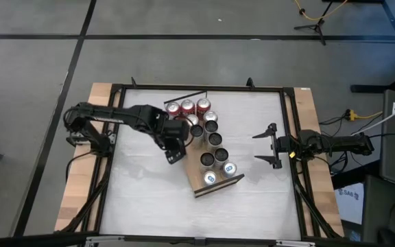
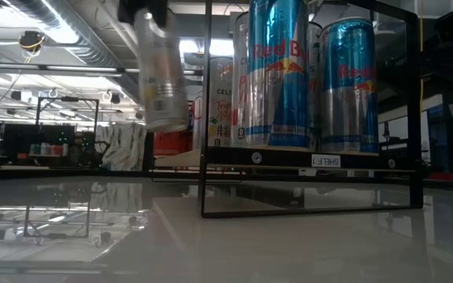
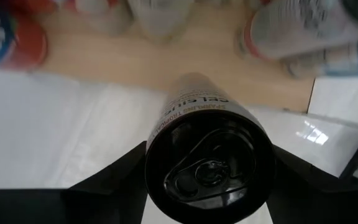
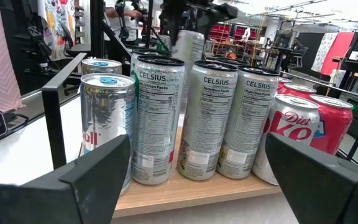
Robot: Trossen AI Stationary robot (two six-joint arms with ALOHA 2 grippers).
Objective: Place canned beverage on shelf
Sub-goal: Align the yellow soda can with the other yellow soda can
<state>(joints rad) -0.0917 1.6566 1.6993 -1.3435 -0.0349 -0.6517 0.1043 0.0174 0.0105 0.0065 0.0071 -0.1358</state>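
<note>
The slim Celsius can hangs clear of the tabletop, gripped by the left tool just beside the shelf's near long edge, so the carry step is in hand. The next move calls for bringing it over a bare patch of board and lowering it upright among the standing cans. It looks slightly tilted in the low view, though blur makes that uncertain. The left arm reaches across; the right tool waits open, well apart.

Blurred, tilted can aloft beside cans on shelf.
</note>
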